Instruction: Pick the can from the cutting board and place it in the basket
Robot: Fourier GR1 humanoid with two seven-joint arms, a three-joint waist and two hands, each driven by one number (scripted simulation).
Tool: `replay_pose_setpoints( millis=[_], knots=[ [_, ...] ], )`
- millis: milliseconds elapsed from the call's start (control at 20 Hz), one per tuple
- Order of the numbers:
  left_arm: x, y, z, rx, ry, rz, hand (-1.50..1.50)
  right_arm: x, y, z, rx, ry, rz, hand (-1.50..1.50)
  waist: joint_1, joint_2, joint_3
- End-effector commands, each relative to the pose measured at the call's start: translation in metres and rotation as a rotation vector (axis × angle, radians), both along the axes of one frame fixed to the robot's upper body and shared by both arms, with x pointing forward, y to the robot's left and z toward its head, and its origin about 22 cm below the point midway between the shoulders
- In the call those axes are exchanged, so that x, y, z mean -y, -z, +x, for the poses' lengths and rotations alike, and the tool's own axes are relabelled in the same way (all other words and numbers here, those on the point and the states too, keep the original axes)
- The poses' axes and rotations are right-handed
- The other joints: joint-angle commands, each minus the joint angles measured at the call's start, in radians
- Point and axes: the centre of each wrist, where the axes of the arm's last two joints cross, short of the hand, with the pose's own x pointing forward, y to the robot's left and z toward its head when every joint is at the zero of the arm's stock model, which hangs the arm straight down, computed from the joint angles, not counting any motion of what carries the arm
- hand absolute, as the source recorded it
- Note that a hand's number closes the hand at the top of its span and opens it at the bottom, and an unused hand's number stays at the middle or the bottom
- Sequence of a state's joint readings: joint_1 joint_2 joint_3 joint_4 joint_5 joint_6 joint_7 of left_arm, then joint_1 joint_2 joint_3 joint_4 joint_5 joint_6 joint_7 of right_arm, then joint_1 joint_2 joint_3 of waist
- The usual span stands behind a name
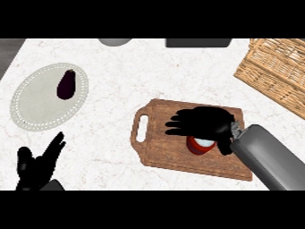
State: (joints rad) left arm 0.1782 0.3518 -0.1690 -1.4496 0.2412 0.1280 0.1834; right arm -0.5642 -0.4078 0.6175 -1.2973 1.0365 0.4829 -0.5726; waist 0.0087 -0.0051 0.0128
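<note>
A red can (pixel 203 146) stands on the wooden cutting board (pixel 168 152) near the middle of the counter. My right hand (pixel 204 121) is directly over the can, fingers spread to the left and thumb down beside it, covering its upper part; the fingers are not closed round it. The wicker basket (pixel 283 74) sits at the upper right, apart from the board. My left hand (pixel 39 163) rests open at the lower left, fingers up.
A pale round plate (pixel 32 109) at the left holds a dark eggplant (pixel 66 84). A grey object (pixel 115 41) and a dark object (pixel 198 42) sit at the counter's far edge. The counter's left edge runs near the plate.
</note>
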Motion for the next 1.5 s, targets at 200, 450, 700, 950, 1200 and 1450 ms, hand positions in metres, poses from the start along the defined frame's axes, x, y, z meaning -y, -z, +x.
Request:
replay_pose_setpoints(
  millis=[200,450,700,950,1200,1450],
  knots=[
    [0.002,0.009,0.018,-0.057,-0.005,0.007,0.0,0.009,0.008,0.005,0.014,-0.051,-0.001,1.5,-0.008,0.006,-0.013],
    [0.012,-0.001,0.014,-0.054,0.0,0.023,0.0,-0.006,0.016,0.016,0.129,-0.107,0.051,1.5,0.0,0.007,-0.012],
    [-0.002,-0.004,0.006,-0.057,-0.02,0.025,0.0,0.001,0.037,-0.001,0.128,-0.147,0.059,1.5,-0.003,0.006,-0.012],
    [-0.002,0.006,-0.009,-0.038,-0.032,0.015,0.0,0.049,0.025,0.036,0.139,0.656,-0.013,1.5,-0.05,0.017,-0.014],
    [-0.008,0.003,-0.017,-0.019,-0.07,0.021,0.0,0.069,0.029,0.044,0.173,1.192,-0.001,1.5,-0.074,0.017,-0.015],
    [0.001,0.003,-0.015,-0.016,-0.024,0.011,0.0,0.016,-0.009,0.063,0.231,1.616,0.329,1.5,-0.032,0.014,-0.011]
  ],
)
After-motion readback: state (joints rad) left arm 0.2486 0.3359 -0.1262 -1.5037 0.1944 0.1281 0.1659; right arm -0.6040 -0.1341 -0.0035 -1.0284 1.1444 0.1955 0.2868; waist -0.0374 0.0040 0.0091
